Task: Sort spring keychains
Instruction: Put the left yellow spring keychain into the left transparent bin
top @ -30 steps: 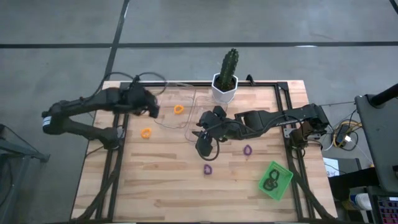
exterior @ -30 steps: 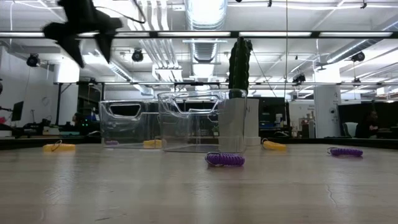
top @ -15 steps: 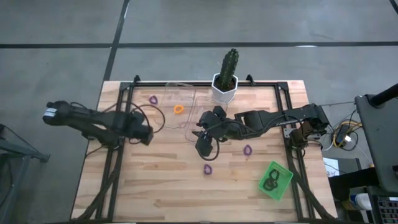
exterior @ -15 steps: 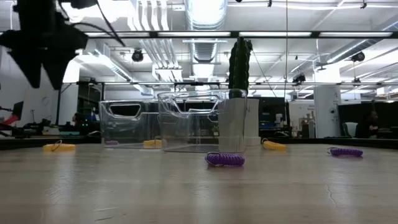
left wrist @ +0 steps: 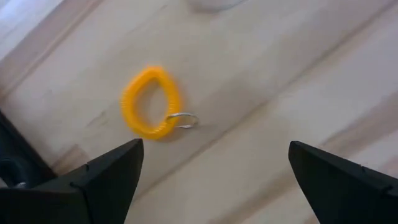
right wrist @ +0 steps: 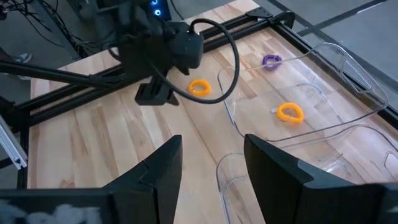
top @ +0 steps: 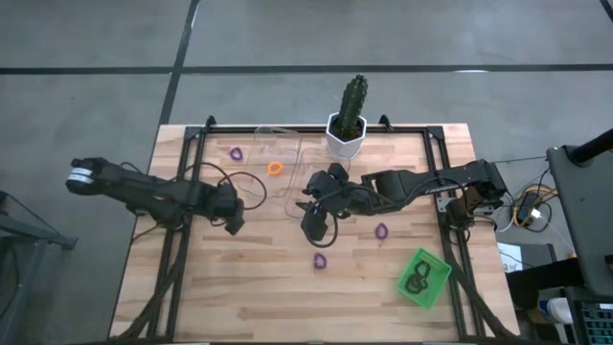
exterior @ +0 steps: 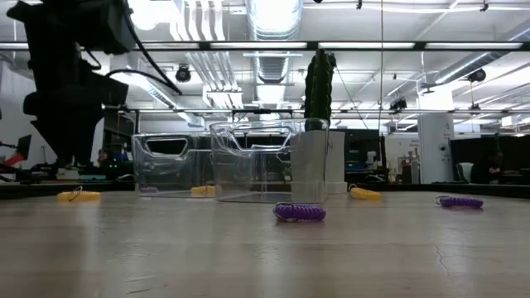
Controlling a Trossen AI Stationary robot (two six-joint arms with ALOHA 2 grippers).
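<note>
Left gripper [left wrist: 211, 180] hanging wide open, holding nothing, over an orange keychain [left wrist: 151, 102] at frame's upper left; right gripper [right wrist: 211, 165] part open, empty; sorting just starting, purple ones [top: 320, 260] still lying loose

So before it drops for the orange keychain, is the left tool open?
Open. The left tool hangs over the orange keychain, its fingers spread wide either side, nothing between them.

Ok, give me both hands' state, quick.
Left hand: open, empty, above an orange keychain.
Right hand: open, holding nothing, near the clear bins.
</note>
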